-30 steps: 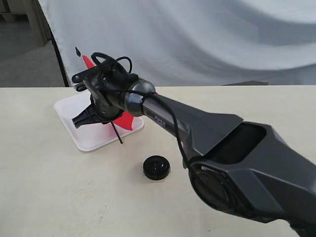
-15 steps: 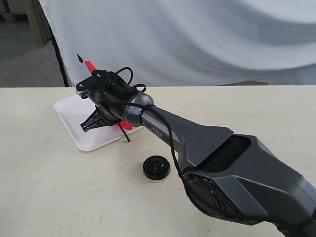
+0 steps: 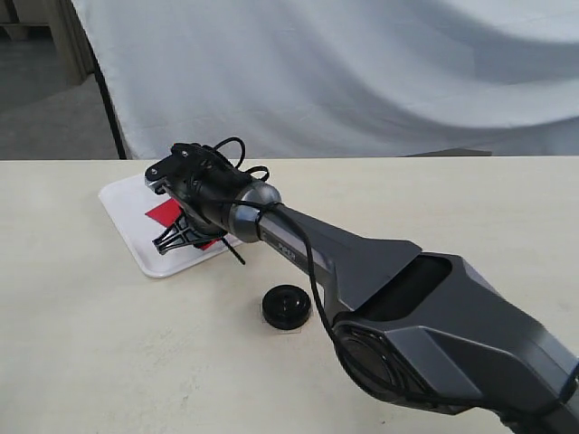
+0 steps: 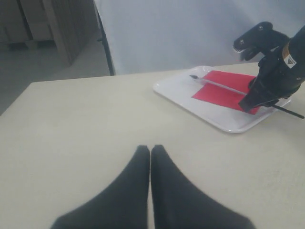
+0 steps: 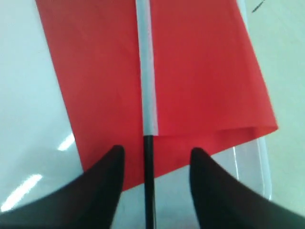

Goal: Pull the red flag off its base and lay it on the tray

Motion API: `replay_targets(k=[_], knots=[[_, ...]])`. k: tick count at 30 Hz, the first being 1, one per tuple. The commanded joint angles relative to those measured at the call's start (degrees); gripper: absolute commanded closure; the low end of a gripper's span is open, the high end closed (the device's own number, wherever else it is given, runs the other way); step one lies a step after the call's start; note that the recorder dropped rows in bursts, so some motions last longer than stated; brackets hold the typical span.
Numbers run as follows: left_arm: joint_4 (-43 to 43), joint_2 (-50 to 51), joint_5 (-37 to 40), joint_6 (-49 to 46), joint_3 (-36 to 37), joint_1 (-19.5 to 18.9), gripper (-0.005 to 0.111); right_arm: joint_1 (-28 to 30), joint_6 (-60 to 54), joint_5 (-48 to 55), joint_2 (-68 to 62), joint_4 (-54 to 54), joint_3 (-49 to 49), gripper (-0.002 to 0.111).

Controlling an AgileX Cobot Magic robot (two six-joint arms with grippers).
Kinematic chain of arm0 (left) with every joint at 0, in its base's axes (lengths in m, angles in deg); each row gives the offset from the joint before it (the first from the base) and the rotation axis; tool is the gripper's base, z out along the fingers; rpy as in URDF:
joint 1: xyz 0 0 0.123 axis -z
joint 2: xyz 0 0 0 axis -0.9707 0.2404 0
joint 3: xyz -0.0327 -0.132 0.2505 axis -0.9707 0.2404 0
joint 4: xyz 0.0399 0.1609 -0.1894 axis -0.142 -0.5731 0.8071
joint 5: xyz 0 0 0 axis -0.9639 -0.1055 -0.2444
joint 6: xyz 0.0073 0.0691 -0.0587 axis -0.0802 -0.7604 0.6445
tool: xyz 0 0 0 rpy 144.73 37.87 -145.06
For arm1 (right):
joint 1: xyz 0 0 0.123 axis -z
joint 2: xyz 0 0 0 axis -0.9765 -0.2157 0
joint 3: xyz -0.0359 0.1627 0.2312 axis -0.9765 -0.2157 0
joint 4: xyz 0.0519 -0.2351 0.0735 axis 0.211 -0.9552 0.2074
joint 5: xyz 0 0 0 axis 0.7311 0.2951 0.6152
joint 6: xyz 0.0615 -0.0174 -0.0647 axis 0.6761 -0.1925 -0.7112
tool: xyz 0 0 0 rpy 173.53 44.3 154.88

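Two grippers are in view, and only one is at the work. The right gripper (image 3: 179, 242) reaches across to the left of the exterior view and hangs low over the tray (image 3: 122, 201), pointing down at it. Its jaws stand partly open. In the right wrist view the two dark fingers (image 5: 107, 181) sit either side of the pole (image 5: 148, 186) with a clear gap on each side, so nothing is gripped.

The red flag (image 5: 190, 71) lies flat on the tray. Its cloth is spread on the white surface, and the grey-white sleeve (image 5: 146, 71) runs along its middle. In the left wrist view the pointed black tip rests inside the tray on the side away from the right gripper, while the bare end of the pole passes under that gripper and sticks out past the rim, over the table (image 3: 109, 344). One corner of the cloth reaches the tray's rim; whether it overlaps the rim cannot be told.

The base (image 3: 287, 306) stands alone on the table, well apart from the tray and nearer the camera, beside the right arm's forearm. Its centre hole cannot be made out.

The left gripper (image 4: 150, 149) is held above bare table, well apart from the tray. Its jaws are pressed together with only a thin seam between them, and they hold nothing.

A white cloth backdrop (image 3: 362, 72) hangs behind the table.
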Motion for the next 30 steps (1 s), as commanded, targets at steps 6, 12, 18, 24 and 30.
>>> replay_targets(k=[6,12,18,24,30], knots=[[-0.28,-0.04,-0.64,0.37,0.09,-0.06,0.105,-0.86,-1.19,5.82,4.65,3.37,0.11,0.037],[-0.28,-0.04,-0.64,0.37,0.09,-0.06,0.105,-5.77,-15.93,15.95,9.31,7.97,0.11,0.108],[-0.28,-0.04,-0.64,0.37,0.09,0.10,0.105,-5.93,-16.61,15.95,15.67,16.18,-11.95,0.109],[-0.28,-0.04,-0.64,0.37,0.09,0.10,0.105,-3.06,-16.61,15.95,26.27,16.04,-31.42,0.109],[-0.28,-0.04,-0.64,0.37,0.09,0.10,0.105,4.35,-13.39,4.75,44.28,16.44,-60.83,0.109]])
